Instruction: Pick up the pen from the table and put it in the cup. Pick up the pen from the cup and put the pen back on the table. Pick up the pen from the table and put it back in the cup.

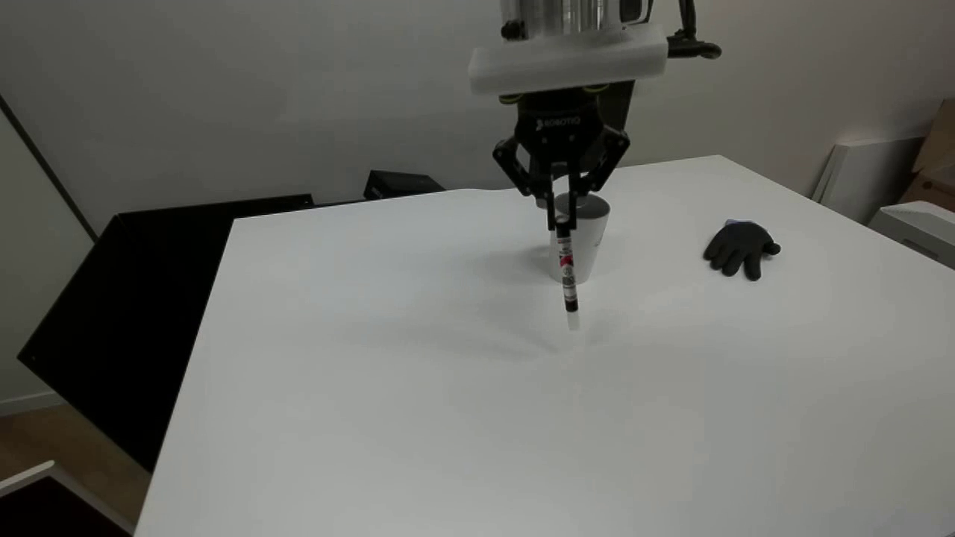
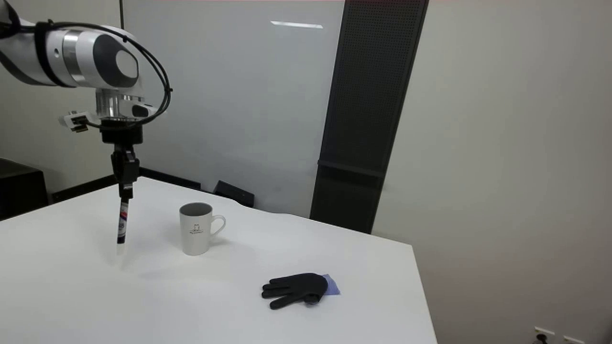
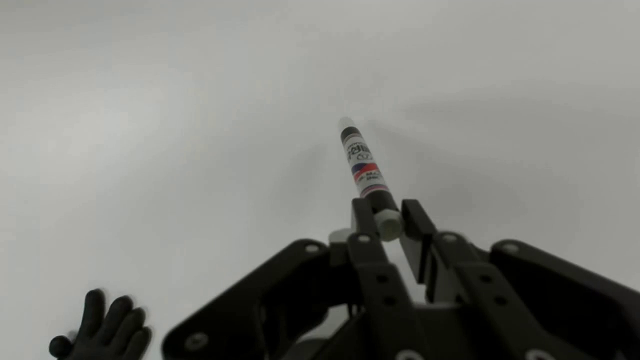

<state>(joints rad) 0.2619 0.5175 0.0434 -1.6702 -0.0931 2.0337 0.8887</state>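
The pen is a marker with a white, red and blue label, black bands and white ends. It shows in both exterior views [image 1: 568,272] [image 2: 123,222] and in the wrist view [image 3: 367,167]. My gripper [image 1: 562,222] [image 2: 126,193] [image 3: 382,212] is shut on the pen's upper end. The pen hangs nearly upright, slightly tilted, with its white lower tip close to the table; I cannot tell whether it touches. The cup is a white mug [image 1: 592,242] [image 2: 193,234], upright on the table beside the pen, apart from it. In the wrist view the mug [image 3: 330,320] is mostly hidden behind the gripper.
A black glove [image 1: 739,246] [image 2: 295,288] [image 3: 112,330] lies on the white table [image 1: 373,410], beyond the mug from the pen. The mug's handle points away from the pen in an exterior view. A wall and a black box [image 1: 403,184] stand behind the table's back edge.
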